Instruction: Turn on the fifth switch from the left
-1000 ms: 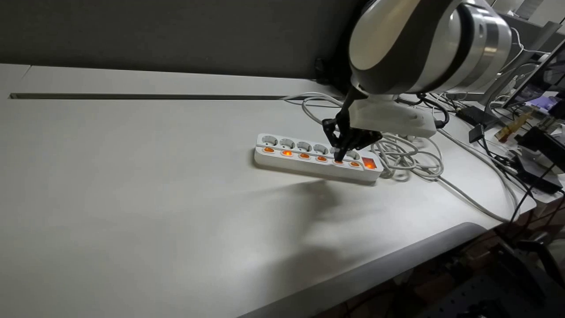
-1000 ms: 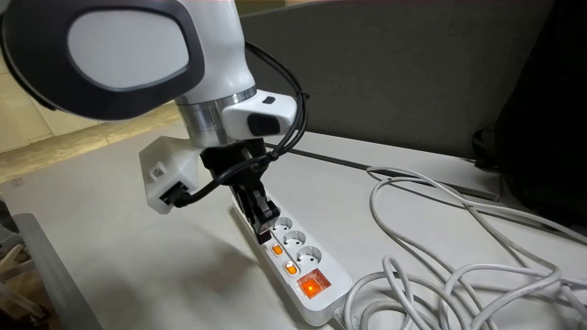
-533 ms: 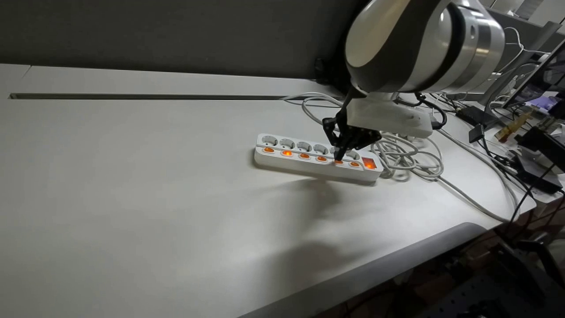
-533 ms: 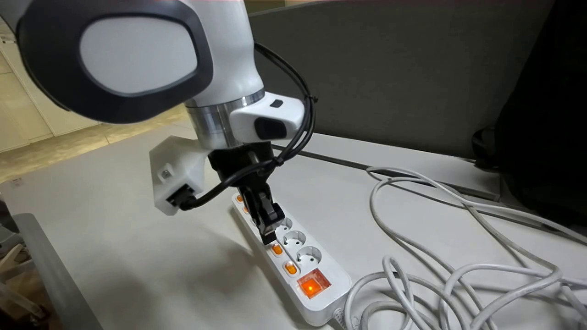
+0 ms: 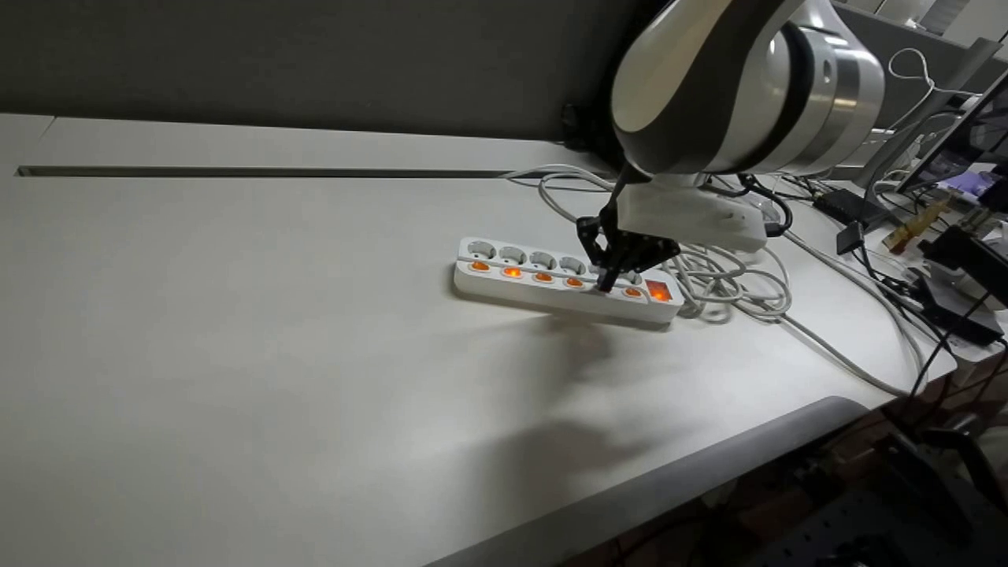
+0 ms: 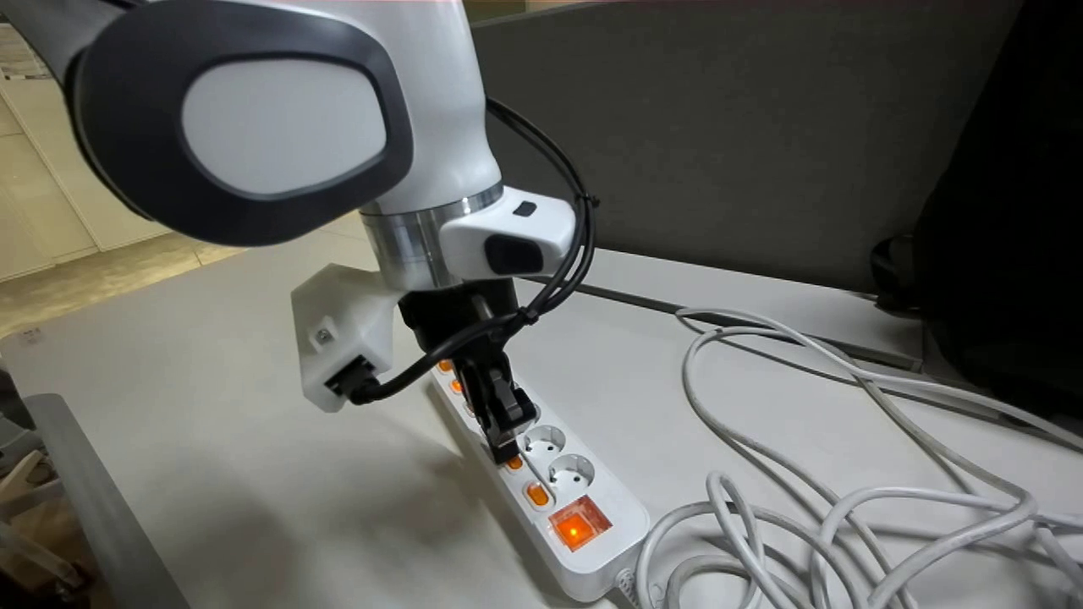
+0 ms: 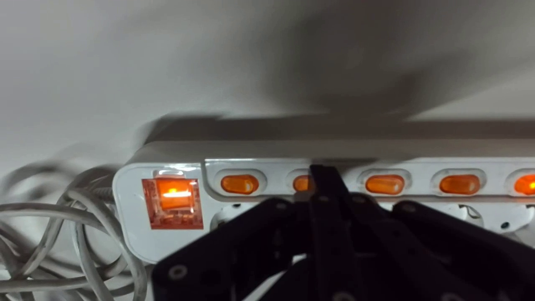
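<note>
Lowered since the earlier frame and shifted toward five o'clock in an exterior view, my gripper (image 6: 506, 450) has its fingers (image 7: 328, 186) clenched together on nothing, likely as one narrow pressing tip. They hide part of the fifth switch (image 7: 300, 183), the rest showing at nine o'clock in the wrist view; I cannot tell contact. Farther along nine o'clock on the power strip (image 7: 163, 242), avoid the sixth switch (image 7: 239, 184) and main switch (image 7: 173, 200). Coiled cable (image 7: 94, 225), at eight o'clock, appears clear of my path.

Dim light, soft shadows across the tabletop (image 5: 236, 331).
</note>
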